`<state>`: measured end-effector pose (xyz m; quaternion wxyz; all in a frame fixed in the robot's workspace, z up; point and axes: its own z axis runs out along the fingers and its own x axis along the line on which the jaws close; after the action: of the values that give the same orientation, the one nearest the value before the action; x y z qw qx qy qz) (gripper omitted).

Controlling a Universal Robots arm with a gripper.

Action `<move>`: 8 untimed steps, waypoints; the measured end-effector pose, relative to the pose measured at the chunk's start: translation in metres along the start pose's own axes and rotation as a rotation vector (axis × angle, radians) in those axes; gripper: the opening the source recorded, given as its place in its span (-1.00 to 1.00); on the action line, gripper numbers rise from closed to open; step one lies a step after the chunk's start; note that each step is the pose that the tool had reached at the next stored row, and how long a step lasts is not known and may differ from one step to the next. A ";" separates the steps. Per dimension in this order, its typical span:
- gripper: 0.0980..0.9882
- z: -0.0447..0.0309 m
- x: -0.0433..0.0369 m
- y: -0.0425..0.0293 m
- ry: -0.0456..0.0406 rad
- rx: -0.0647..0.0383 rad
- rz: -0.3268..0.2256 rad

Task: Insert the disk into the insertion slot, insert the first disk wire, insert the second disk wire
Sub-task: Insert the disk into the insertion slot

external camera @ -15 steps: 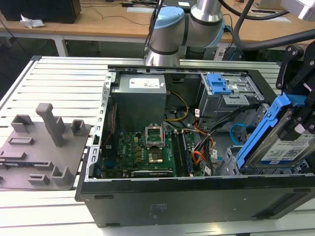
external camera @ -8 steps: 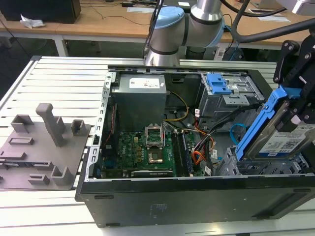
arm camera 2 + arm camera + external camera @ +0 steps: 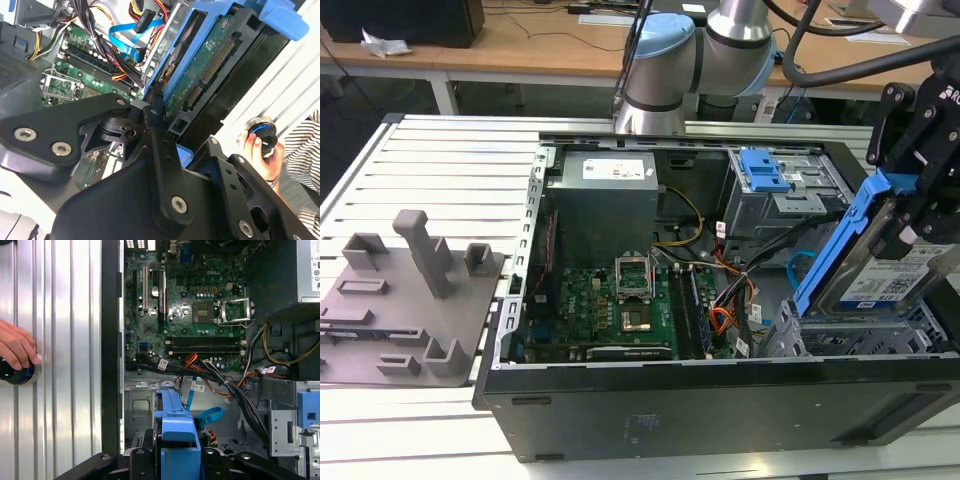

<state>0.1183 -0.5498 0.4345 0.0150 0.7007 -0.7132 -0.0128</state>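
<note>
My gripper [image 3: 912, 232] is shut on the disk [image 3: 880, 270], a silver drive in a blue carrier. It hangs tilted, its handle end up, just above the insertion slot [image 3: 840, 345], a grey perforated cage at the case's front corner on the exterior view's right. In the second wrist view the disk's green underside [image 3: 200, 75] faces me, with a black finger [image 3: 156, 122] against the carrier's edge. The carrier [image 3: 175, 425] sits over the cage [image 3: 142, 402] in the first wrist view. The second disk wire [image 3: 801, 266] [image 3: 125, 42] [image 3: 207, 416], light blue, loops loose beside the cage. Which cable is the first disk wire I cannot tell.
A taller grey cage with a blue latch [image 3: 765, 172] stands behind the slot. Dark and orange cables [image 3: 225, 380] run between motherboard [image 3: 620, 305] and cages. A person's hand [image 3: 15, 347] rests on a round control on the slatted table [image 3: 65, 340]. A grey fixture [image 3: 410, 290] lies at the exterior view's left.
</note>
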 end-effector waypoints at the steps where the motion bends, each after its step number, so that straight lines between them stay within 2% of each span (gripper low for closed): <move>1: -0.41 0.0008 -0.0001 0.0000 -0.0001 0.000 0.000; 8: -0.41 0.0056 -0.0015 -0.0002 -0.0001 0.000 0.000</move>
<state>0.1183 -0.5483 0.4289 0.0149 0.7007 -0.7132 -0.0128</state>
